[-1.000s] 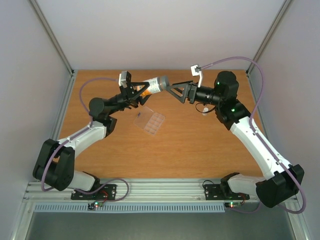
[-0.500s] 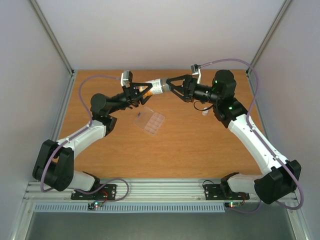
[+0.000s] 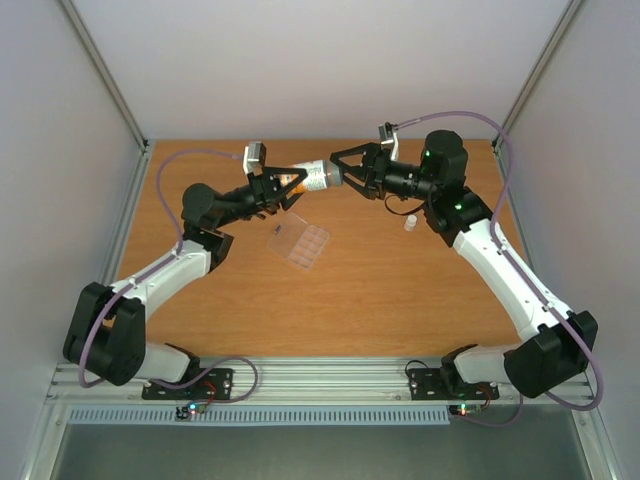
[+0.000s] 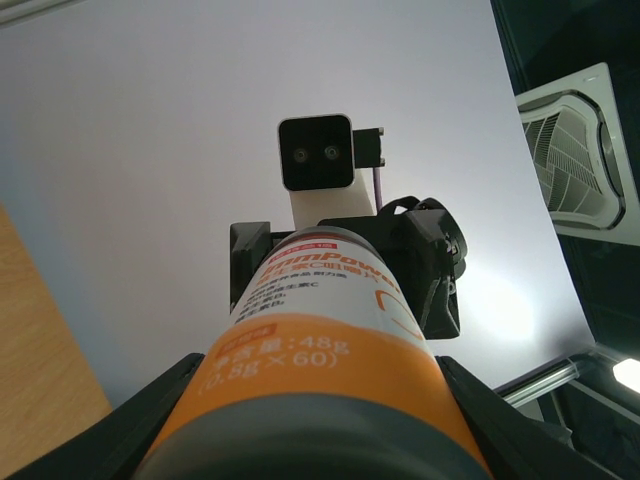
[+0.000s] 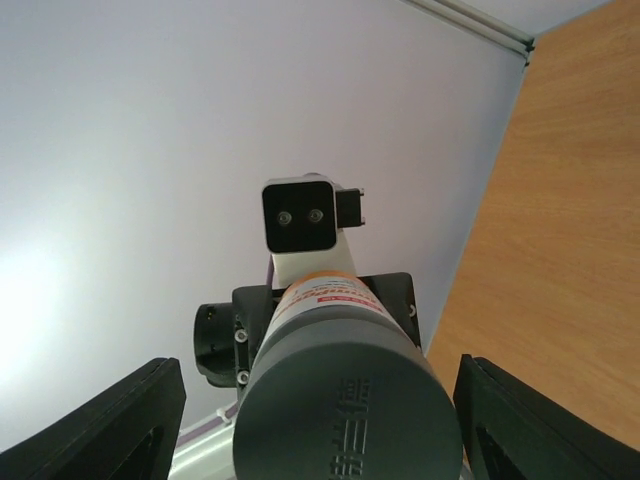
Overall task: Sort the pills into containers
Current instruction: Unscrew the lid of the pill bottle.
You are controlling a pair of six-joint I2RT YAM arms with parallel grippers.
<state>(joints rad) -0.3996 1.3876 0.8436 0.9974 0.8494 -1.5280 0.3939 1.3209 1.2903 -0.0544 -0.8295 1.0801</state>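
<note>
My left gripper [image 3: 284, 183] is shut on an orange-and-white pill bottle [image 3: 312, 177] and holds it lying level above the table, its grey cap [image 3: 331, 175] pointing right. The left wrist view is filled by the bottle [image 4: 325, 330] between my gripper [image 4: 325, 435] fingers. My right gripper [image 3: 341, 172] is open and straddles the cap [image 5: 350, 400]. A gap shows on only one side between the cap and that gripper's [image 5: 345, 425] fingers [image 5: 130, 420]. The clear pill box with its containers [image 3: 302, 244] lies flat on the table below the bottle. No pills show.
A small white object [image 3: 410, 223] sits on the wood table [image 3: 380, 290] under my right forearm. Grey walls and metal rails [image 3: 110, 90] enclose the table on the left, back and right.
My right gripper has stayed at the bottle's cap and its jaws have narrowed around it. My left gripper has kept its hold, and the bottle has shifted slightly.
</note>
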